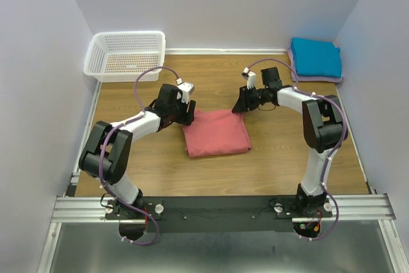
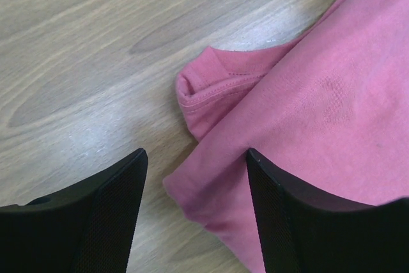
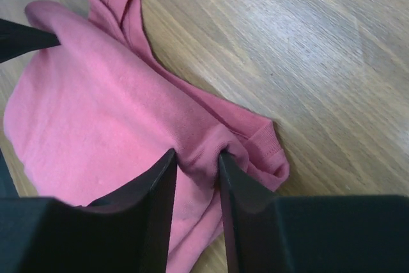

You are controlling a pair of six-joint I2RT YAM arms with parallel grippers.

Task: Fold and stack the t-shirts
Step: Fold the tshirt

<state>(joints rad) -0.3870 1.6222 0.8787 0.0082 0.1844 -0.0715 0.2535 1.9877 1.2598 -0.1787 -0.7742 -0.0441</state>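
The salmon-pink t-shirt (image 1: 216, 133) lies folded at the table's middle. My left gripper (image 1: 188, 114) is at its far left corner. In the left wrist view it (image 2: 195, 177) is open, and the shirt's corner (image 2: 211, 196) lies between the fingers. My right gripper (image 1: 239, 105) is at the far right corner. In the right wrist view it (image 3: 197, 161) is closing on a pinched ridge of the pink shirt (image 3: 108, 126). The teal-blue t-shirt (image 1: 315, 57) lies folded at the back right, on top of the pale lavender t-shirt (image 1: 317, 79).
A white lattice basket (image 1: 124, 55) stands at the back left corner. Walls close in on the left, back and right of the wooden table (image 1: 275, 158). The left gripper's fingers (image 3: 25, 36) show at the right wrist view's upper left.
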